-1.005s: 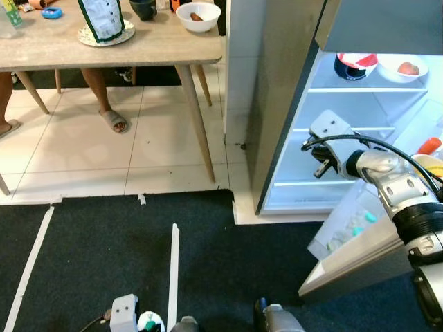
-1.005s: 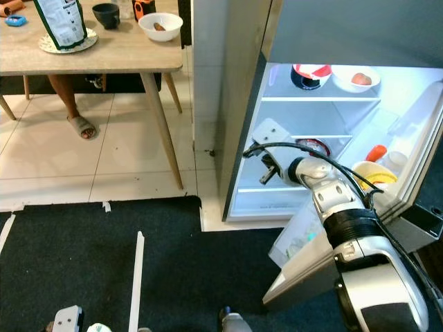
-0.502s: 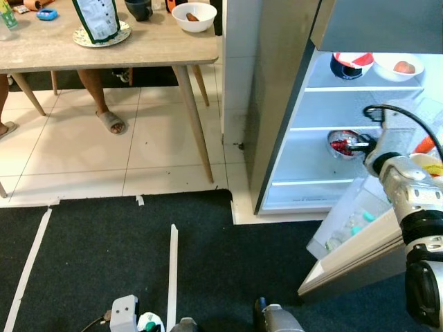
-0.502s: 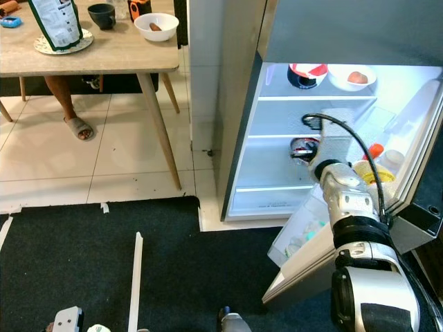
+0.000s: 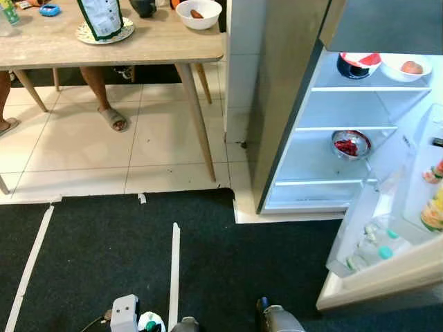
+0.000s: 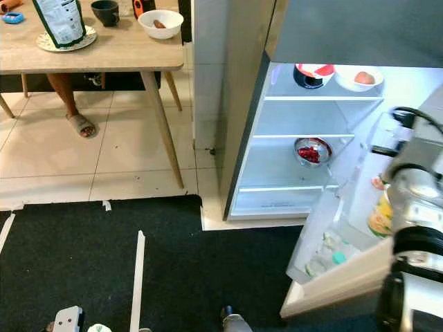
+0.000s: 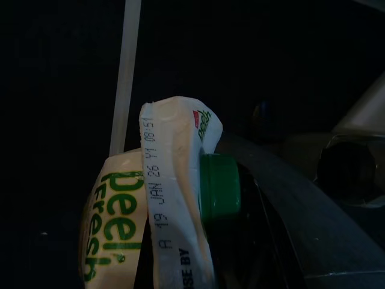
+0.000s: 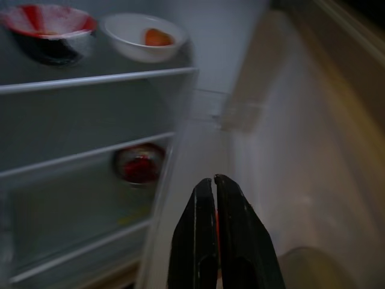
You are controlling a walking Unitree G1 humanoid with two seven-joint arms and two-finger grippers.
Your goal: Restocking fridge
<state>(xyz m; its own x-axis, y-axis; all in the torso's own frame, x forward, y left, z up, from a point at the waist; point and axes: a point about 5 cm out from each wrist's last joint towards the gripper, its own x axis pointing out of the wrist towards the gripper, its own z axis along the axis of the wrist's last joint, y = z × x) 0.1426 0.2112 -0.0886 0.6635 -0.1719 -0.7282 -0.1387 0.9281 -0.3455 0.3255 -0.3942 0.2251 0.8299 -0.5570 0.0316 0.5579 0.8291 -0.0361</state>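
Two bowls sit on the top shelf of the open fridge (image 6: 243, 117): a dark one with a red and white rim (image 6: 311, 75) and a white one holding something reddish (image 6: 357, 77). Two shelves down stands a small metal bowl of red food (image 6: 311, 151). On the inside of the open door (image 5: 387, 277), bottles with teal caps (image 5: 377, 249) lie in the lowest rack.

At the fridge, the right gripper (image 8: 215, 198) has its two black fingers pressed together with nothing between them. Low by the dark carpet (image 5: 104, 263), the left gripper (image 7: 240, 198) pinches a carton with a green cap (image 7: 162, 217), printed "Peel Fresh".

On the tiled floor beside the fridge stands a wooden table (image 5: 138, 45) carrying a bag on a plate (image 5: 102, 17) and a white bowl (image 5: 199, 12); a person's sandalled foot (image 5: 113, 119) rests beneath it.
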